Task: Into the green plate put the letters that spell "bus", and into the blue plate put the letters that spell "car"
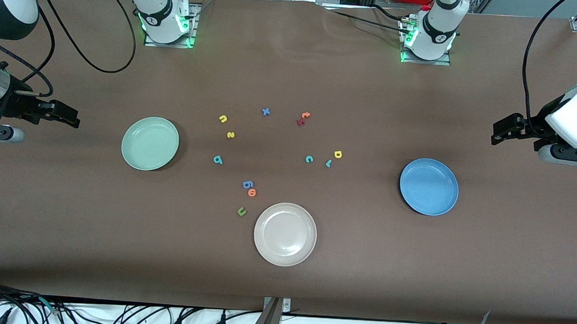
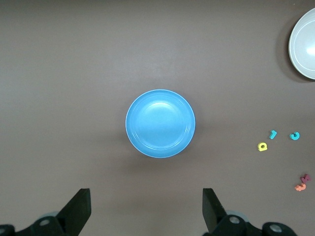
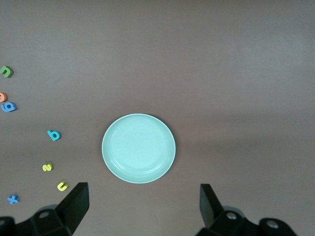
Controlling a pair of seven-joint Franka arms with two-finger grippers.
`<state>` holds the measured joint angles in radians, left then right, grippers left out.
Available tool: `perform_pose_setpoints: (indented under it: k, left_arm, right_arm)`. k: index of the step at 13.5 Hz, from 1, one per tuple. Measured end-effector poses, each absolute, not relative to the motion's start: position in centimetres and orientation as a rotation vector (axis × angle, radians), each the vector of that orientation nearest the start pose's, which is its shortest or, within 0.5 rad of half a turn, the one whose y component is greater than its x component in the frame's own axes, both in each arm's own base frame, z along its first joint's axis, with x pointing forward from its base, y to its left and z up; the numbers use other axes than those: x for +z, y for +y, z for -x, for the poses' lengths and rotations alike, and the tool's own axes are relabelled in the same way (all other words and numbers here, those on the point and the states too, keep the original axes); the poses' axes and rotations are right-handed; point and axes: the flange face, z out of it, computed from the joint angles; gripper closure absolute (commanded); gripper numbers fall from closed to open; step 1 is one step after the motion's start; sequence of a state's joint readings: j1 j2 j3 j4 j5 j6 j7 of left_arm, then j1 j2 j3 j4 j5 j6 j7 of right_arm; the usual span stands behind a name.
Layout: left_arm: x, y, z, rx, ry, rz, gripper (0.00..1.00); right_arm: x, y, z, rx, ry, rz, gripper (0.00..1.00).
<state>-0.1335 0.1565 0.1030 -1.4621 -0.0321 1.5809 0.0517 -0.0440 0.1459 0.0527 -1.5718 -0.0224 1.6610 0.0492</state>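
The green plate (image 1: 150, 143) lies empty toward the right arm's end of the table, the blue plate (image 1: 429, 186) empty toward the left arm's end. Between them lie the yellow u (image 1: 223, 118), yellow s (image 1: 230, 135) and teal b (image 1: 218, 160). Closer to the blue plate are the teal c (image 1: 309, 159), teal r (image 1: 328, 163) and yellow a (image 1: 338, 154). My right gripper (image 1: 61, 114) hangs open and empty over bare table by the green plate (image 3: 139, 148). My left gripper (image 1: 504, 128) hangs open and empty by the blue plate (image 2: 160, 123).
A larger beige plate (image 1: 285, 234) sits nearest the front camera, mid-table. Stray letters lie around: a blue x (image 1: 266, 112), red and orange letters (image 1: 303, 118), a blue g (image 1: 247, 184), an orange o (image 1: 252, 193) and a green u (image 1: 242, 211).
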Motion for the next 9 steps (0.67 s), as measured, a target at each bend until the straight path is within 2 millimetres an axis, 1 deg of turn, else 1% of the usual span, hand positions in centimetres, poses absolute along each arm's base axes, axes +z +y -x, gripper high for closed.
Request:
perform_pose_setpoints:
  k: [3, 5, 9]
  left_arm:
    - [58.7, -2.8, -60.1, 0.058, 0.133, 3.155, 0.00]
    - [58.6, -3.2, -60.1, 0.060, 0.145, 3.155, 0.00]
    - [58.1, -5.4, -60.2, 0.074, 0.205, 3.155, 0.00]
  right_arm:
    - [54.1, 0.1, -60.1, 0.122, 0.063, 3.155, 0.01]
    - [53.8, 0.1, -60.0, 0.143, 0.064, 3.155, 0.00]
    - [53.8, 0.2, -60.0, 0.149, 0.071, 3.154, 0.01]
